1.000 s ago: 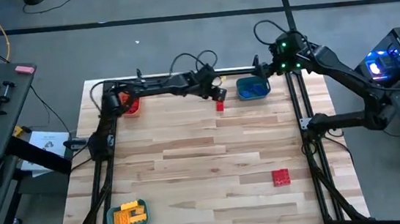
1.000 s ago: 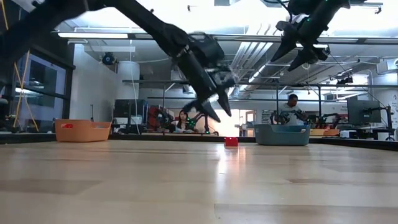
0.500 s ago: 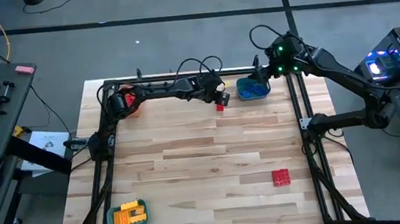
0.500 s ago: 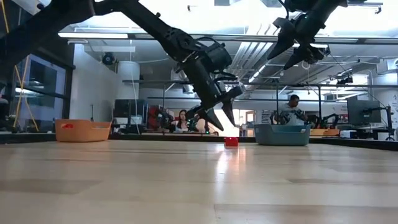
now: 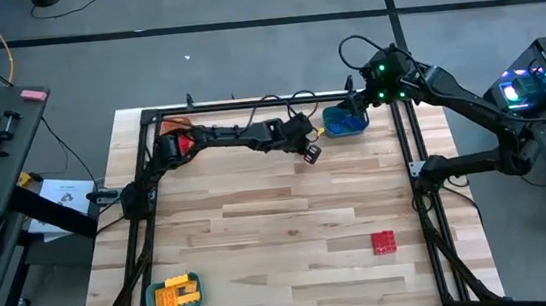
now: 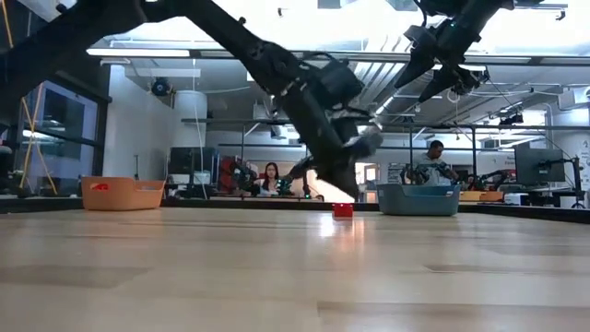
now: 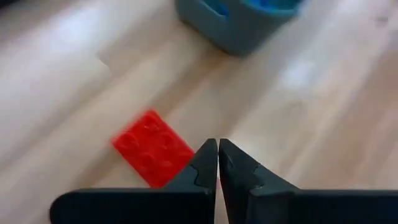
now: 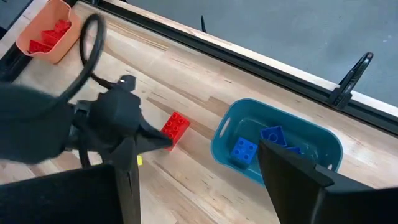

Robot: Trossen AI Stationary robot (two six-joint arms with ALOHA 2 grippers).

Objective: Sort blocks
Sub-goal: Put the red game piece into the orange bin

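A small red studded brick (image 7: 152,155) lies flat on the table just left of the teal tray; it also shows in the right wrist view (image 8: 176,126) and the low view (image 6: 343,210). My left gripper (image 7: 217,144) is shut and low over the table (image 5: 311,153), its tips at the brick's near corner. My right gripper (image 8: 194,144) is open and empty, held high above the teal tray (image 5: 345,121), which holds blue bricks (image 8: 244,149). A second red brick (image 5: 383,242) lies flat toward the near right. My left gripper's shut fingertips (image 7: 208,155) come down at a slant beside the red brick's corner (image 7: 186,158). I cannot tell whether they touch it. The brick lies flat on the table.
An orange tray (image 5: 178,142) with red bricks stands at the far left corner. A teal tray with yellow bricks (image 5: 176,295) stands at the near left corner. A black frame runs along the table's edges. People sit in the room beyond the far edge.
My left gripper has gone toward the table's right edge and down, from above and left of the red brick to just over it. The red brick has stayed where it was. My right gripper has kept above the teal tray.
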